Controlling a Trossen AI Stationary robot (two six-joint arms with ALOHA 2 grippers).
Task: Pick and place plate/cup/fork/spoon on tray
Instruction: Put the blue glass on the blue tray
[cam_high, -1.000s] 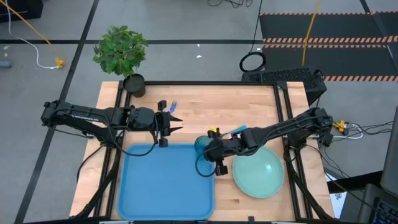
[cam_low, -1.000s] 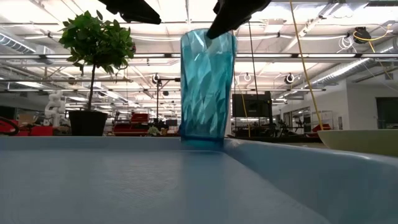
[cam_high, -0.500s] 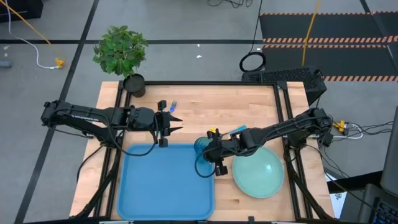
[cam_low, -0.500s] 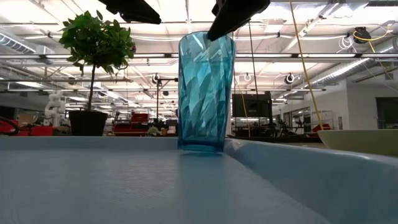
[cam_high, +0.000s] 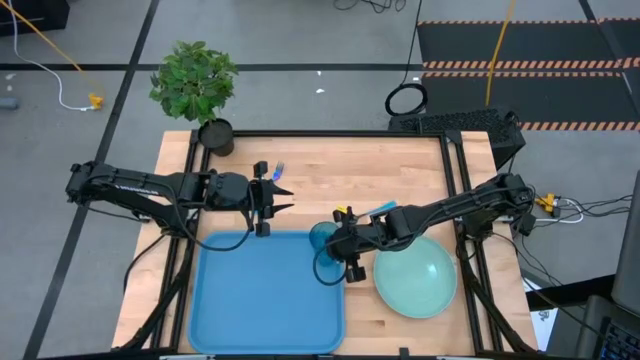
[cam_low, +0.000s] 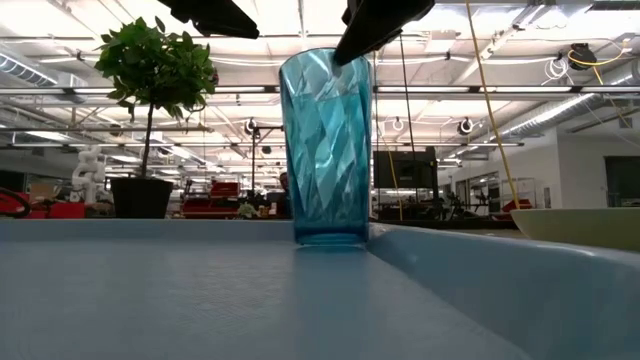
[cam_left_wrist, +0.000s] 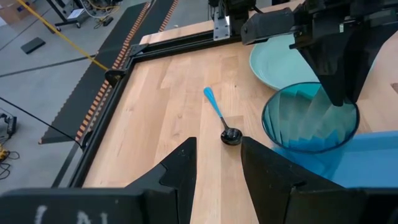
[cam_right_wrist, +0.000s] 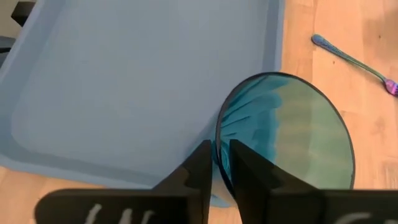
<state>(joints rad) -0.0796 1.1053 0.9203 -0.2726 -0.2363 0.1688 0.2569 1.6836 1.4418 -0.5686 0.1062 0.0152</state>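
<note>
The teal-blue cup (cam_high: 324, 238) stands upright in the far right corner of the blue tray (cam_high: 262, 295). My right gripper (cam_right_wrist: 221, 168) is opening around its rim. In the low view the cup (cam_low: 325, 150) fills the middle, its base at the tray's floor; whether it touches, I cannot tell. The mint-green plate (cam_high: 415, 280) lies on the table right of the tray. The spoon (cam_left_wrist: 219, 119) lies on the wood beyond the cup. The fork (cam_right_wrist: 351, 59) lies on the wood by my left gripper (cam_left_wrist: 217, 168), which is open and empty above the tray's far edge. My right gripper straddles the cup's rim (cam_right_wrist: 217, 146) on its right side, one finger inside the cup and one outside. The fingers (cam_low: 375, 25) come slanting down from the table's right. The cup stands upright below them, tipped a little.
A potted plant (cam_high: 198, 85) stands at the table's far left corner. The tray's inside is bare blue floor (cam_right_wrist: 124, 81) left of the cup. Bare wood lies between the tray's far edge and the table's far edge.
My right gripper has begun to open around the cup's rim, over the tray's corner. The cup now shows a little further left in the low view and stands a little straighter.
</note>
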